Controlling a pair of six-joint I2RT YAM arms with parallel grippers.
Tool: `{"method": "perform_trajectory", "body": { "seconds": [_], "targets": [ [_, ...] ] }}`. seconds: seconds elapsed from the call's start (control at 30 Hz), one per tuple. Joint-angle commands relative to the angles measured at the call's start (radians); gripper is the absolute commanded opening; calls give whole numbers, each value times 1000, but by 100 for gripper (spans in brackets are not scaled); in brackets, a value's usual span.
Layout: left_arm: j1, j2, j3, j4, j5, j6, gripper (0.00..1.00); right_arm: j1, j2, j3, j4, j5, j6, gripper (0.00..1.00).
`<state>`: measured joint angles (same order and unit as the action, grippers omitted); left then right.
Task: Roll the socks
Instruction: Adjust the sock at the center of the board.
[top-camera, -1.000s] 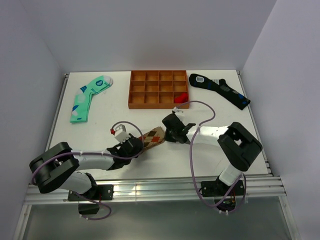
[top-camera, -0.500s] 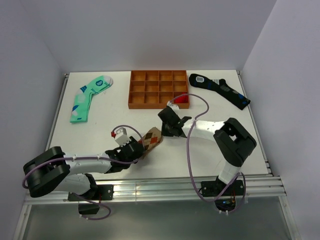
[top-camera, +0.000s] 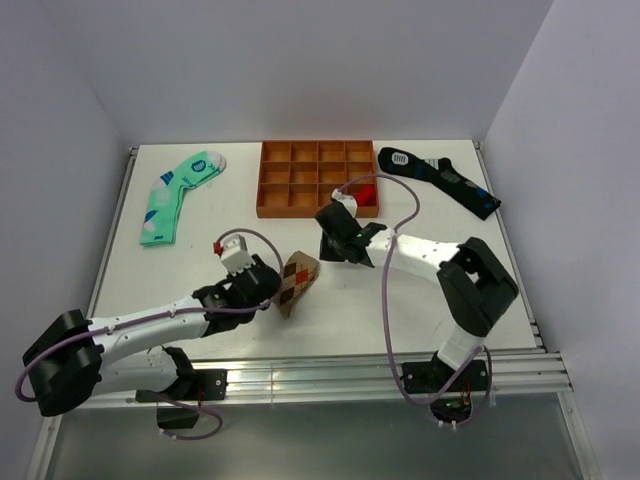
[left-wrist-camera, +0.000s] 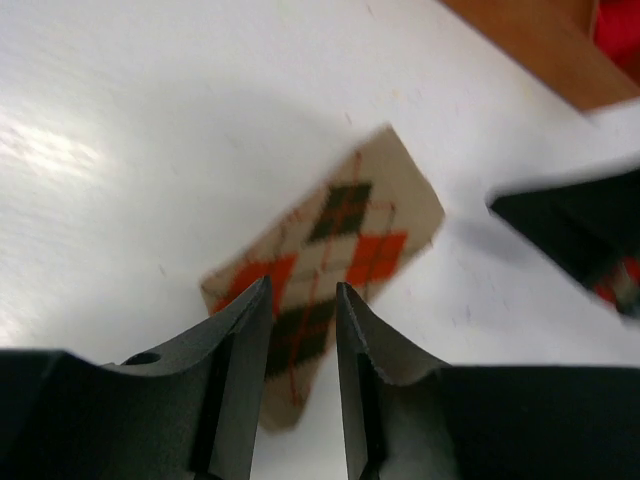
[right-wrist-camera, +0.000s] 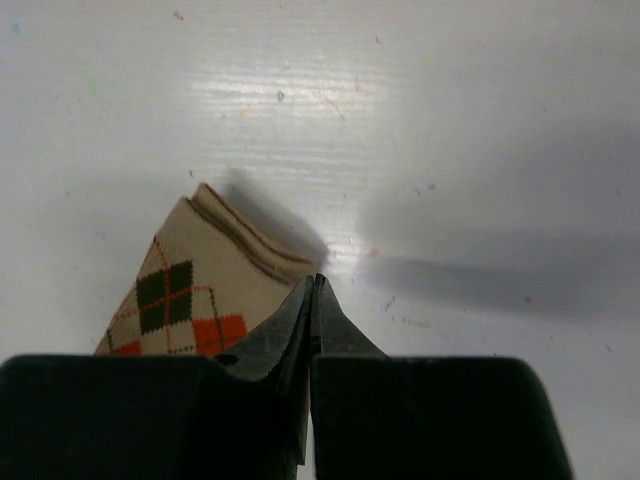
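Since the argyle sock (top-camera: 298, 282) is soft, light knit, I expect it to sag and unfurl as soon as tension drops, so every hold has to go across its full thickness, not just the top layer. It sits near the middle of the table (top-camera: 200, 270), between the two arms and well short of the orange tray (top-camera: 300, 211).

The left gripper (top-camera: 268, 290) has its jaws partly open above the near end. From the left wrist I see the diamond pattern running down between the fingers (left-wrist-camera: 245, 340), so I judge that the sock (left-wrist-camera: 335, 250) lies on the table below them. The far end reaches out across the table with a shadow beside it.

The right gripper (top-camera: 335, 240) hangs just beyond that far end. In its wrist view the gripper (right-wrist-camera: 315, 290) is fully closed on nothing, fingertips pressed together just beside the cuff, where the sock (right-wrist-camera: 200, 280) shows stacked edges of fabric.

My judgement is that the free cuff corner is the place for the right arm to take hold. The jaws would need to part first and bite all the layers at once. The fabric should not slip much, but it stretches, so I would pull gently. The mint sock (top-camera: 180, 195) and the black sock (top-camera: 440, 180) lie well apart at the back corners.
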<state>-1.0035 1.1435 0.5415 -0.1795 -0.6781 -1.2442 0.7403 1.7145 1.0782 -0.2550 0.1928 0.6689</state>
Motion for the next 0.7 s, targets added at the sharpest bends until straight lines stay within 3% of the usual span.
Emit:
{"method": "perform_trajectory", "body": {
  "seconds": [0.0, 0.23, 0.4, 0.67],
  "targets": [
    [115, 33, 46, 0, 26, 126, 36, 2, -114, -76, -15, 11, 56, 1],
    [273, 182, 87, 143, 143, 250, 29, 57, -99, -195, 95, -32, 130, 0],
    [287, 323, 141, 163, 201, 293, 18, 76, -47, -164, 99, -38, 140, 0],
    [283, 338, 48, 247, 276, 239, 9, 76, 14, -109, 88, -39, 117, 0]
  ]
}}
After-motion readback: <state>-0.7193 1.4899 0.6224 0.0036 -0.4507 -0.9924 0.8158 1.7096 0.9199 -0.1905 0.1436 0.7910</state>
